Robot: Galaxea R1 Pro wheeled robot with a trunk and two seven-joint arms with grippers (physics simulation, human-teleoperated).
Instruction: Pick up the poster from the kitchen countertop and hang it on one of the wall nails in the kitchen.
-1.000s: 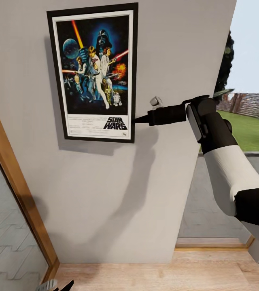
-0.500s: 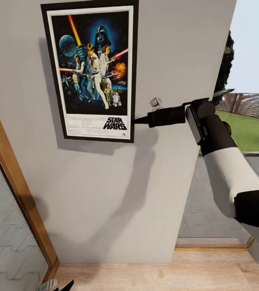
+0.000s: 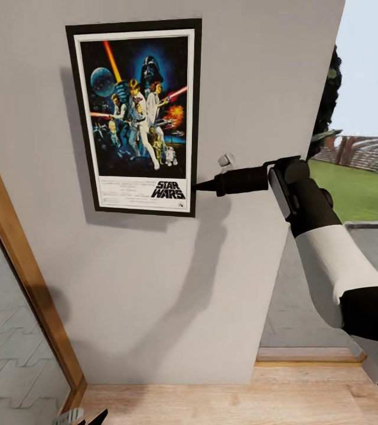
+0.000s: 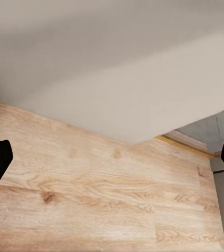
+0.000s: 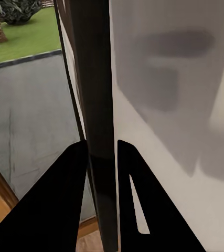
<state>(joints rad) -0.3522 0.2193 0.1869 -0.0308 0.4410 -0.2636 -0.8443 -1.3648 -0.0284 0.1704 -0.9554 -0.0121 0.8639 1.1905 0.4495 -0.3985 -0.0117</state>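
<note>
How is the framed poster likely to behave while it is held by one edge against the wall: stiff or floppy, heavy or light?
The poster probably behaves stiffly: pinched only at its lower right edge by the right gripper, it stays flat and straight. It seems light for its size, since that thin-edge grip carries it. Held off-centre, it may tend to pivot or slip.
</note>
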